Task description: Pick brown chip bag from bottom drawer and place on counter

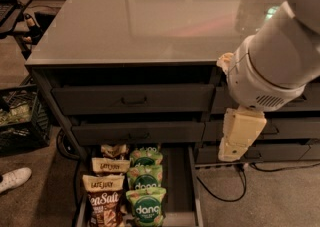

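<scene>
far out to the left of the claw, low on the carpet, there's a white shoe (14, 178), and just above it a black crate (20, 121) sits at the side of the cabinet. moving in now: the bottom drawer (193, 183) stands pulled open, below and to the left of the claw. and there's our target, the brown chip bag (104, 205), at the drawer's front left corner, white "sea salt" lettering facing up, well apart from the claw, nothing gripping it. behind it, a short row of tan late july bags (107, 165). just beside it, on the side nearer the claw, three green dang bags (146, 206) in a line. up above them, two shut upper drawers (132, 98), level with the claw and to its left. higher up, the counter (150, 16), glossy grey, spreads above and to the claw's left. and here's the claw (234, 147) itself, cream-coloured, hanging downward in front of the right-hand drawer column, just right of the open drawer's side wall. wide or narrow? can't tell from here. it holds nothing that i can see. the big white arm (280, 56) rises from it up to the right. under the claw, a cable (225, 193) loops on the floor.
</scene>
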{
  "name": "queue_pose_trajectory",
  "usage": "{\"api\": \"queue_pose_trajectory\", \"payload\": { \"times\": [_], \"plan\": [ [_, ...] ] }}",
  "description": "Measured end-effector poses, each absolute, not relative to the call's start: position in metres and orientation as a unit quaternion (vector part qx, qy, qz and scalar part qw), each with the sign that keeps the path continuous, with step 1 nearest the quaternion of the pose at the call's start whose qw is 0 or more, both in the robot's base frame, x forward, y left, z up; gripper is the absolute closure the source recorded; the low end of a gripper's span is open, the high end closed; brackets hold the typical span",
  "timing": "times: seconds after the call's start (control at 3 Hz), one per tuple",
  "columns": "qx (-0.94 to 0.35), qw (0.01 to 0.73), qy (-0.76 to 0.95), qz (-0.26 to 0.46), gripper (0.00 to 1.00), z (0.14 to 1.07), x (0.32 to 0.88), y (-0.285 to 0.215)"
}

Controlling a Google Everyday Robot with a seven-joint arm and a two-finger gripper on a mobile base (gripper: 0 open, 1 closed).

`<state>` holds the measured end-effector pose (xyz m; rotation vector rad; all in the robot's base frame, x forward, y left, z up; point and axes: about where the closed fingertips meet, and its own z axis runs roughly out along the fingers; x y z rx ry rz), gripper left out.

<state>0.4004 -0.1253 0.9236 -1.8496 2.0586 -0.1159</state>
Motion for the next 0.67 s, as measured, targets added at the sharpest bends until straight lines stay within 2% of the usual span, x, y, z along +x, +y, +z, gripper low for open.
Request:
{"api": "queue_pose_trajectory", "payload": {
  "times": [0.67],
  "plan": [
    [-0.661,0.185,0.726,-0.032,0.0,0.896,0.394,-0.108]
  ]
}}
